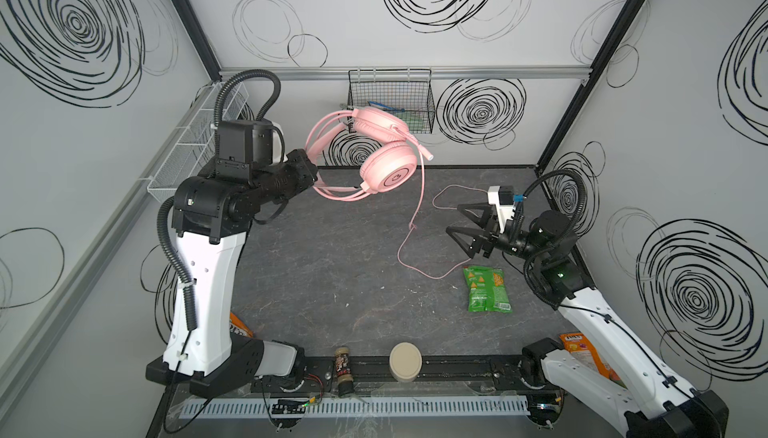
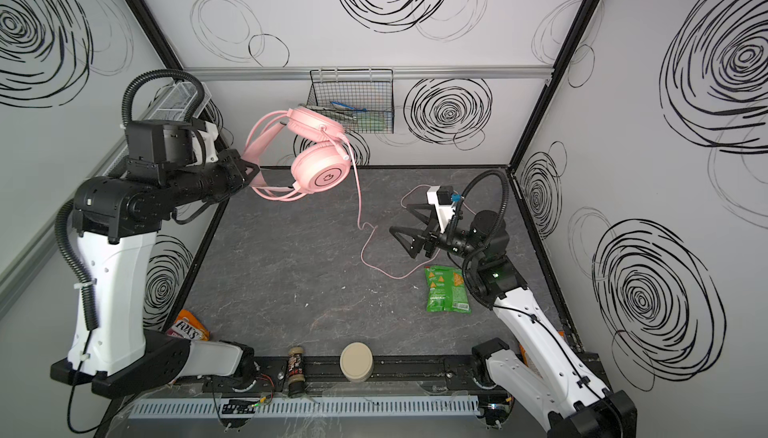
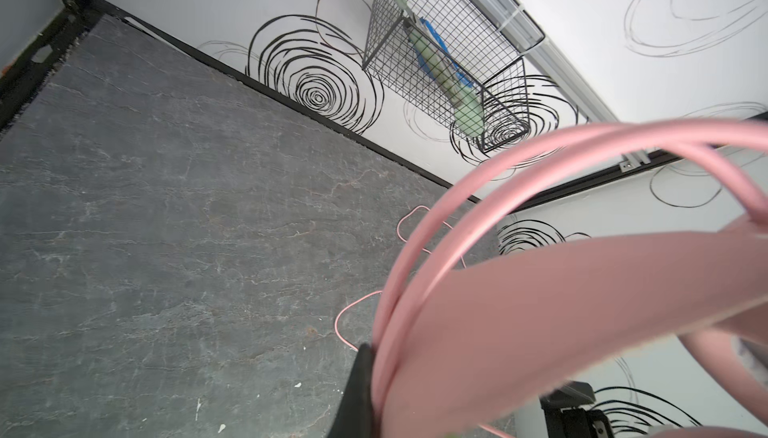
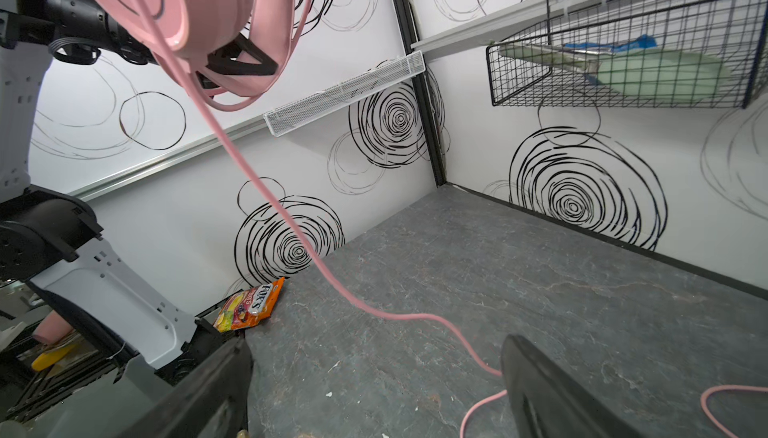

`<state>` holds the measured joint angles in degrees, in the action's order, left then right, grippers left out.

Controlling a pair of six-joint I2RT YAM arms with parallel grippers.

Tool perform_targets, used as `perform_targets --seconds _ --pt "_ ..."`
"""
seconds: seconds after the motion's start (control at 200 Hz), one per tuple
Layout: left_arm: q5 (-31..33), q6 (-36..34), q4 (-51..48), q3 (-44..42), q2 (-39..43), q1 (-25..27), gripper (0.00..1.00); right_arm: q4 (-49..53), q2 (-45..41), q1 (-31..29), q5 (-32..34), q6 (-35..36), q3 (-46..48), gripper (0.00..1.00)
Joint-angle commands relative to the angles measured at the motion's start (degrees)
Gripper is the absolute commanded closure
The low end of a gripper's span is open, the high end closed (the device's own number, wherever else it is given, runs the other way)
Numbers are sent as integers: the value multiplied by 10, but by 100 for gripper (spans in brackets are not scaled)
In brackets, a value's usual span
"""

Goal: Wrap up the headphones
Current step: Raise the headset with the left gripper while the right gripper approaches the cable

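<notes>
I'm clamping my left gripper (image 1: 311, 176) shut on the headband (image 3: 582, 290), holding the headphones (image 1: 388, 168) in the air over the back of the table (image 1: 324, 274), earcups dangling out sideways. The cable (image 1: 419, 203) is hanging down and trailing in loose loops across the slate, near my right gripper (image 1: 454, 218), whose jaws are standing wide apart and empty. As I'm judging it, the headset could be swinging or slipping in that thin pinch, and the slack cord could be snagging on the green snack bag (image 1: 486, 288) as I'm gathering it

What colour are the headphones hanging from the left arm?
Pale pink all over; the headphones show best in a top view.
</notes>
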<state>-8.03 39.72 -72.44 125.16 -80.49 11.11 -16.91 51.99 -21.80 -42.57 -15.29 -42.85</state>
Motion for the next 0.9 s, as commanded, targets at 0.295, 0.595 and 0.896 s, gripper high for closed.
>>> perform_targets --seconds 0.295,0.595,0.896 --pt "-51 47 52 35 -21 -6 100 -110 111 -13 -24 72 56 3" --pt "-70 59 59 40 -37 -9 100 -134 136 -53 -19 13 58 3" --pt "-105 72 53 40 -48 -19 100 -222 191 -64 -22 5 90 3"
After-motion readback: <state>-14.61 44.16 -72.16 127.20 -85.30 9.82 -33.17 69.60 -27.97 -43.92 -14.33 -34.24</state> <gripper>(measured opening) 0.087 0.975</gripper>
